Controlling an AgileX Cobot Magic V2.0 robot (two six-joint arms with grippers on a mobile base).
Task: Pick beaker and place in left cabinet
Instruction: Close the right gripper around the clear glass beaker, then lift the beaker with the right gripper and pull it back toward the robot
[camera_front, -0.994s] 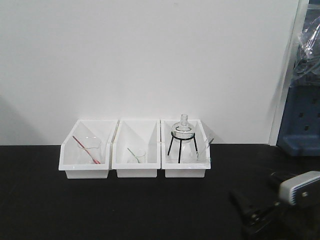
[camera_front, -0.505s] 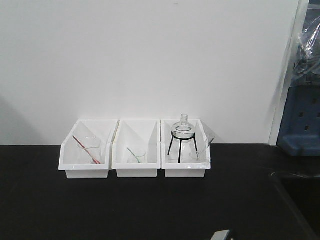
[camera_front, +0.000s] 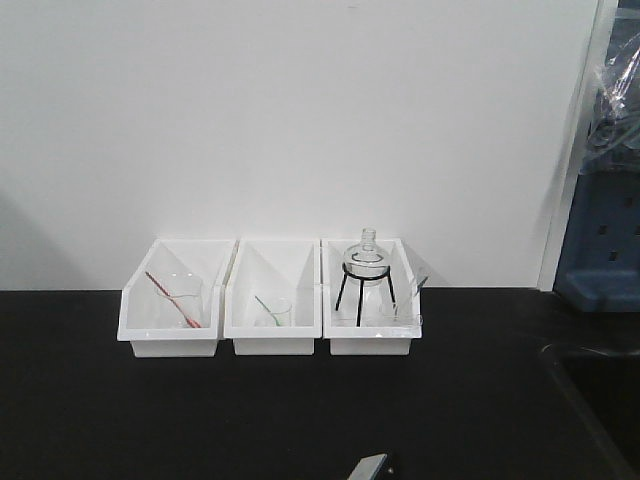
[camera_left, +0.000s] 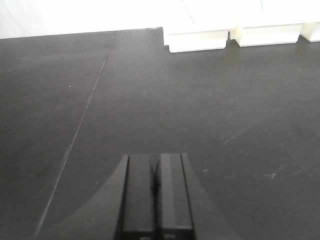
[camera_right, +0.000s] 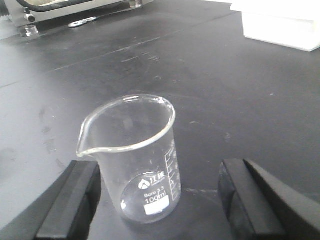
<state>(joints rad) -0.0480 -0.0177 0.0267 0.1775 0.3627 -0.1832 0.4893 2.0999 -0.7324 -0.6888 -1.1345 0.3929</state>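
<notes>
The beaker (camera_right: 132, 160), small clear glass with a pouring spout and white "100ml" scale marks, stands upright on the black table in the right wrist view. My right gripper (camera_right: 160, 197) is open around it. Its left finger (camera_right: 75, 200) is close beside the glass, and its right finger (camera_right: 242, 200) stands well apart from it. My left gripper (camera_left: 155, 195) is shut on nothing, low over bare black table. The beaker lies below the edge of the front view. The left cabinet is out of view.
Three white bins (camera_front: 272, 335) stand in a row at the back wall. They hold a beaker with a red rod (camera_front: 182, 298), one with a green rod (camera_front: 272, 312), and a flask on a black tripod (camera_front: 365, 275). A grey metal base (camera_right: 60, 10) lies beyond the beaker.
In the front view my right arm has dropped out of the lower right corner. Only a small grey part now shows at the bottom edge, further left than half a second ago.
</notes>
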